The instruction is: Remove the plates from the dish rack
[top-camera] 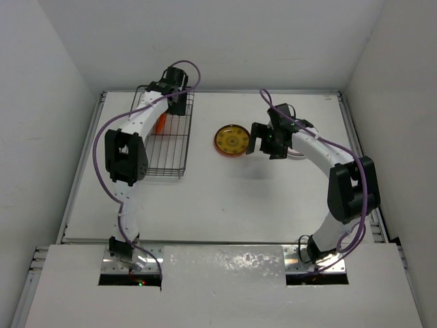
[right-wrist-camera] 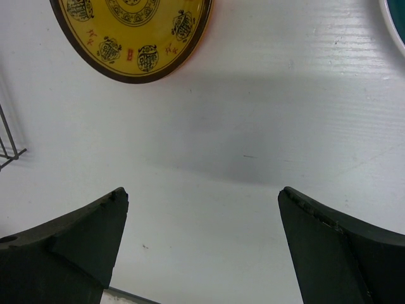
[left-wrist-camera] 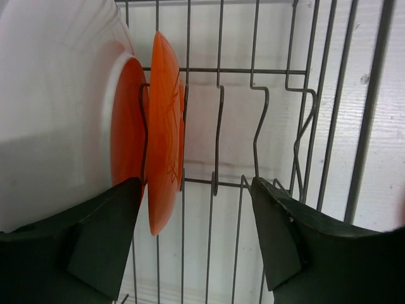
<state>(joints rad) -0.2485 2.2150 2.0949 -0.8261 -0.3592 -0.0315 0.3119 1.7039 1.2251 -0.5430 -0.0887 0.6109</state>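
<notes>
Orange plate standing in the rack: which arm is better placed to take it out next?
Left. The left pincer is open inside the dish rack, the upright orange plate between its fingers. The right pincer, open, hangs over the table near the flat yellow plate, away from the rack.

This looks like a robotics lab test cell. A white table [top-camera: 225, 198] is boxed in on three sides by plain white panel walls [top-camera: 41, 96]. A white, purple-cabled left arm [top-camera: 147, 116] and right arm [top-camera: 311, 147] are bolted to metal base plates [top-camera: 130, 270] at its near edge. The props include a dark wire dish rack [top-camera: 168, 147] and a round yellow patterned plate [top-camera: 231, 140].
</notes>
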